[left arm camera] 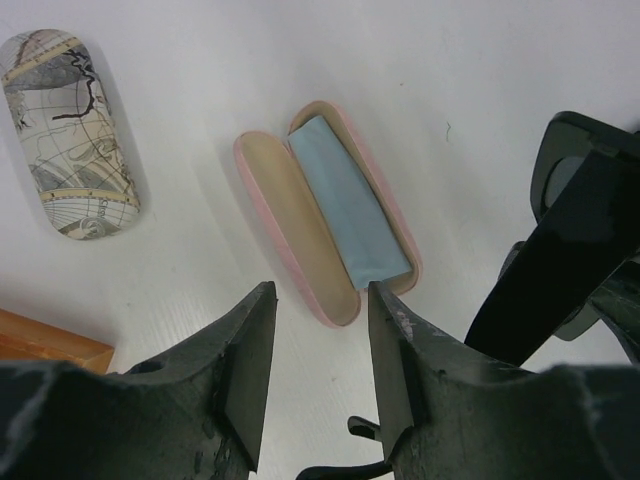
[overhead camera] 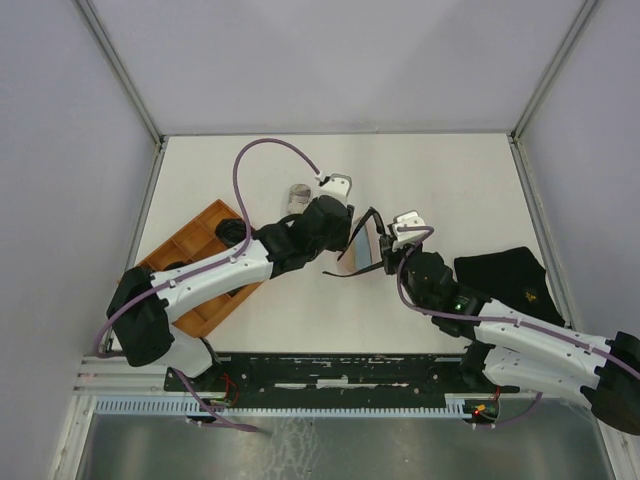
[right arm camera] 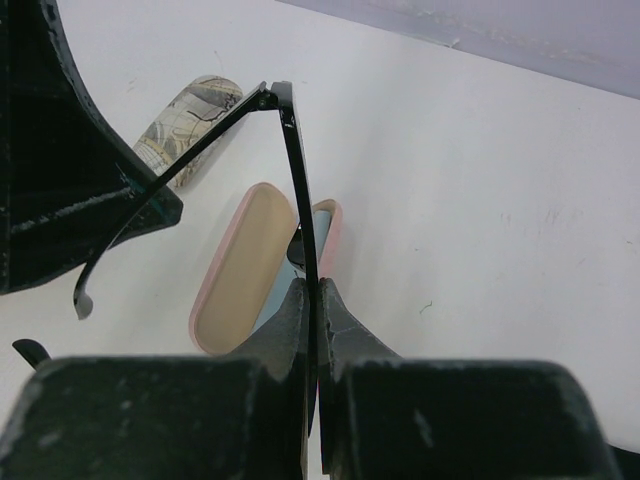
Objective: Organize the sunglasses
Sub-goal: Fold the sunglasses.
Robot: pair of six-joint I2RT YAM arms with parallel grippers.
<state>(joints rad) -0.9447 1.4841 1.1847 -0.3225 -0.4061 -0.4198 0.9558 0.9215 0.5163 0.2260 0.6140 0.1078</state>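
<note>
Jaws of the right gripper [right arm camera: 313, 290] are pressed together on the front of the sunglasses [right arm camera: 297, 170], a thin black-framed pair that is held edge-on in the air just above the open pink case [left arm camera: 285, 215]. One slim arm is unfolded and stretched out toward the left gripper [left arm camera: 320, 300]; the other, farther one is partly folded in. The left jaws are seen spread, with nothing pinched between them, and are hung over the near end of the pink case. The curled tips of the sunglasses' arms can be made out at the lower edge of that gap, though whether they are touched cannot be told. The pink case itself is laid open on the white surface [overhead camera: 450, 180]; a light-blue cloth [left arm camera: 350, 210] is tucked into one half, and the other half is left bare. To the left of the pink case, a wooden tray [overhead camera: 195, 240] is set at an angle, with dark items in its compartments that are too small to be identified. To the right of the pink case, well apart, a piece of black fabric [overhead camera: 505, 275] is spread out. Beyond the pink case and slightly left, a closed map-patterned case [left arm camera: 70, 130] is laid.
</note>
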